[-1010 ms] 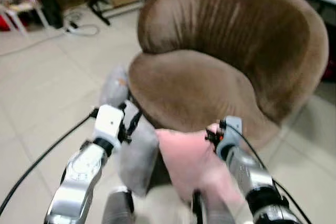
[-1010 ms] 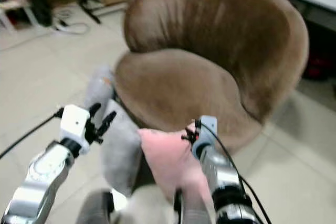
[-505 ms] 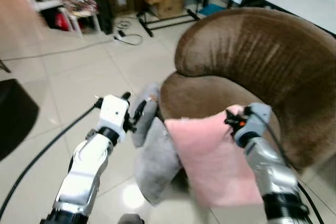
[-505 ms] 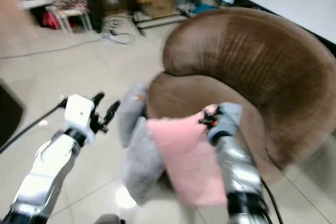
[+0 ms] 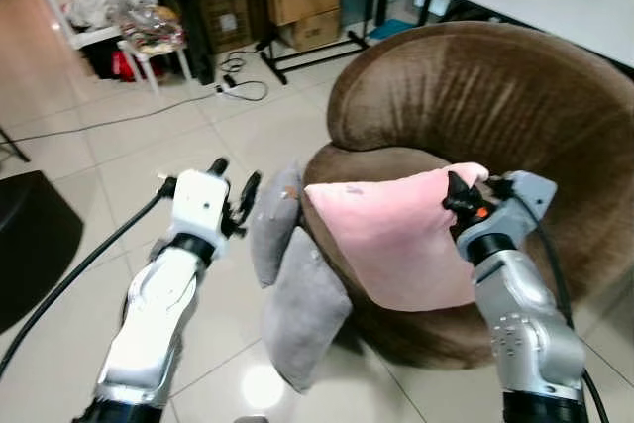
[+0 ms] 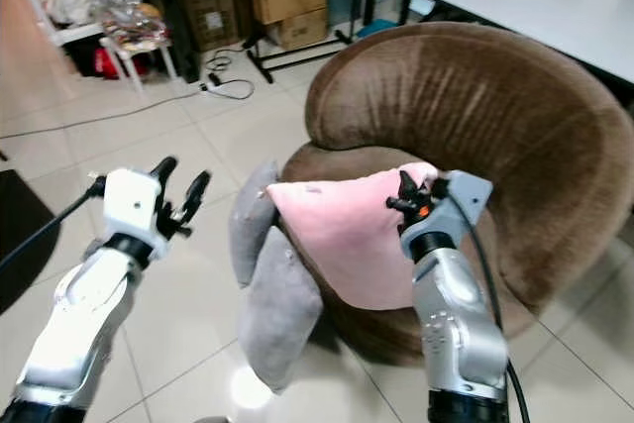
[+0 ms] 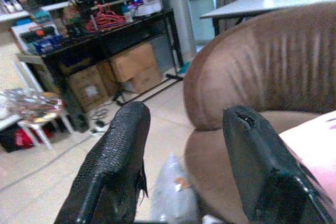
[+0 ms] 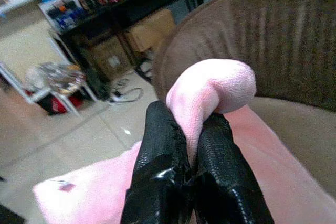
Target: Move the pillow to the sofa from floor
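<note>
Raised pillow [image 5: 396, 235] (pinched in right hand [image 5: 458, 197]).

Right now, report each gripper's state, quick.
Left gripper: open, holding nothing, beside the grey cushions.
Right gripper: shut on the pink pillow, over the brown sofa.

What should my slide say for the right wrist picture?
Right gripper pinching a corner of the pink pillow before the brown sofa.

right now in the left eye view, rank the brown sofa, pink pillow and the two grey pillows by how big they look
1. brown sofa
2. pink pillow
3. lower grey pillow
4. upper grey pillow

The lower grey one is nearer the camera, so the two may really match.
</note>
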